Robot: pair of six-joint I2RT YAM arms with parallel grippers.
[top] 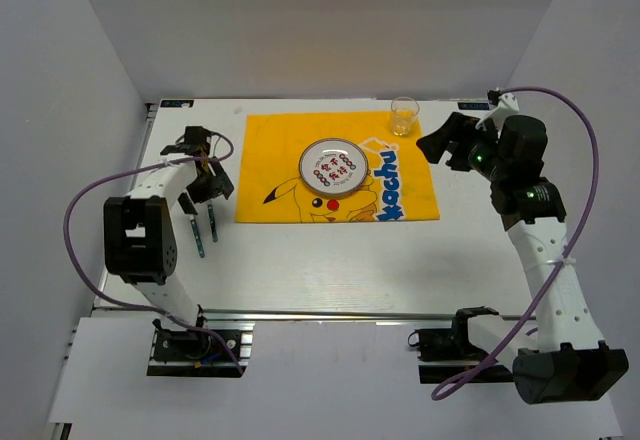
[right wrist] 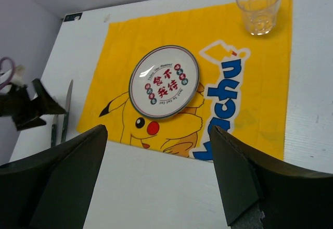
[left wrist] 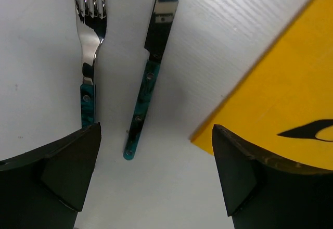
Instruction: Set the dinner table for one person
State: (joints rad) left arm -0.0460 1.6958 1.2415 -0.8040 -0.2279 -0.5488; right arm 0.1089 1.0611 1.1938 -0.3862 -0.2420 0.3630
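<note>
glass (top: 404,115): upright, placemat (top: 270,150) corner | plate (top: 331,166): flat, placemat centre

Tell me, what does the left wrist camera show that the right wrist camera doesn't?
Only the left wrist view shows close detail: the tines of the fork, the rivets in the handle of the knife, framed by the open left end effector. Only the right wrist view shows the printed plate and the clear glass on the placemat. Both show fork and knife side by side on the white table beside that yellow placemat.
</note>
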